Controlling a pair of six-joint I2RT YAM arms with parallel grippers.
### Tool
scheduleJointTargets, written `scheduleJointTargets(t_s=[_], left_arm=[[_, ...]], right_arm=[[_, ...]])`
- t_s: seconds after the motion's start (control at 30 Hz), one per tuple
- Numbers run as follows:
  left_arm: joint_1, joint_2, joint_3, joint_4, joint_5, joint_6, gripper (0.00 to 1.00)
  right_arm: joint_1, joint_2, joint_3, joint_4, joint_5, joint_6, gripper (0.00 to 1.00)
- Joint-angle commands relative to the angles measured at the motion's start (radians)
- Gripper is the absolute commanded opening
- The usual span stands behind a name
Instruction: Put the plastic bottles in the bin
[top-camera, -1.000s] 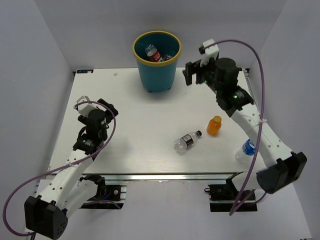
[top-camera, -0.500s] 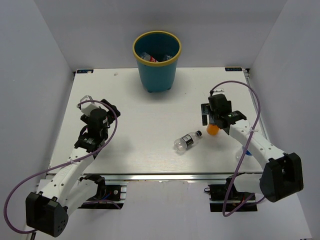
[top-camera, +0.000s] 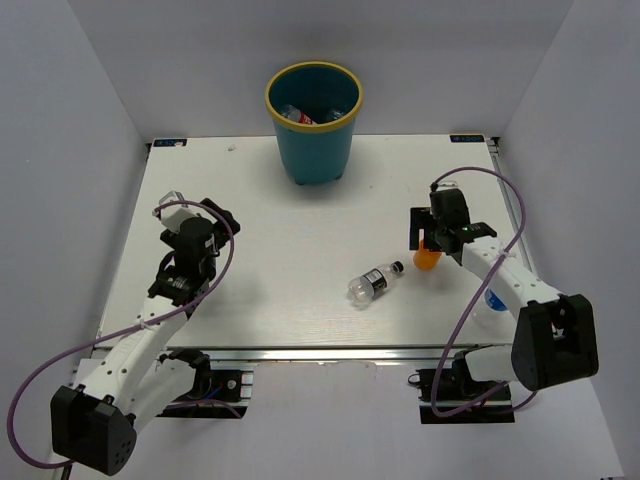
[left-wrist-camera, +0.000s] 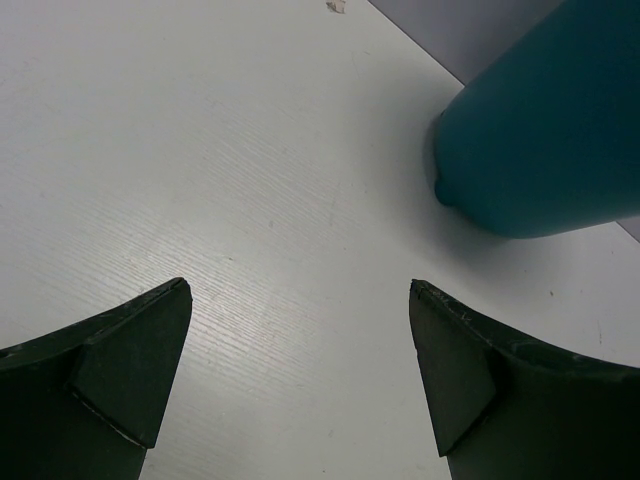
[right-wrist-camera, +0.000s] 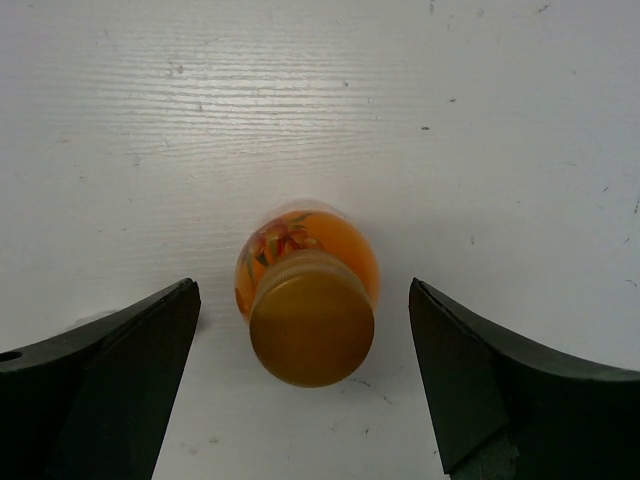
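A: Where are the bottles?

B: Seen from above, with the table's (top-camera: 250, 180) middle as the dial's centre, the orange bottle (top-camera: 427, 259) stands upright at about 3 o'clock. The bottle with the dark label (top-camera: 372, 283) lies on its side between 4 and 5 o'clock, with its cap towards 2 o'clock. The two are near each other but apart.

A: And the one with the blue label?

B: The blue-label bottle (top-camera: 491, 299) is at 4 o'clock by the table's right edge, partly hidden behind the right arm. I cannot tell whether it stands or lies.

A: The bin?

B: The bin (top-camera: 313, 150) is at 12 o'clock on the far edge. A bottle with a red label (top-camera: 301, 114) lies inside. The rest of what is in it is too small to make out.

A: What about the grippers?

B: The right gripper (right-wrist-camera: 302, 288) is spread wide above the orange bottle. In its wrist view the cap (right-wrist-camera: 312, 331) sits between the fingers (right-wrist-camera: 120, 380) and touches neither. The left gripper (left-wrist-camera: 300, 290) is at 9 o'clock, also wide and holding nothing. There is bare table between its fingers, and the bin's wall is at its 1 o'clock.
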Motion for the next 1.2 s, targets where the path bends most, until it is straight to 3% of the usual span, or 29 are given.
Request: scheduleJointTargets(t_s=[0.0, 0.23, 0.3, 0.43, 0.6, 0.73, 0.9, 1.07, 1.17], left_arm=[[0.006, -0.031, 0.014, -0.008, -0.018, -0.003, 0.98], [0.006, -0.03, 0.014, -0.012, -0.029, -0.003, 0.98], [0.006, -0.028, 0.014, -0.011, -0.03, -0.004, 0.98], [0.006, -0.028, 0.019, -0.02, -0.038, -0.004, 0.98], [0.004, -0.027, 0.013, -0.011, -0.043, -0.007, 0.98], [0.006, -0.018, 0.02, -0.015, -0.055, -0.006, 0.98], [0.006, -0.005, 0.022, -0.017, -0.066, 0.0, 0.98], [0.006, 0.014, 0.025, -0.014, -0.075, 0.003, 0.98], [0.006, 0.033, 0.034, -0.021, -0.089, 0.006, 0.98]], right_arm=[[-0.022, 0.032, -0.004, 0.039, -0.014, 0.029, 0.89], [-0.04, 0.106, -0.002, 0.061, -0.014, 0.044, 0.87], [-0.043, 0.113, -0.002, 0.08, -0.022, 0.044, 0.82], [-0.046, 0.109, 0.016, 0.074, -0.085, 0.023, 0.57], [-0.045, 0.048, 0.066, 0.074, -0.148, 0.001, 0.45], [-0.019, 0.026, 0.209, 0.101, -0.312, -0.038, 0.45], [0.089, 0.108, 0.48, 0.181, -0.382, -0.138, 0.46], [0.167, 0.263, 0.74, 0.304, -0.39, -0.218, 0.46], [0.198, 0.4, 0.925, 0.339, -0.314, -0.226, 0.47]])
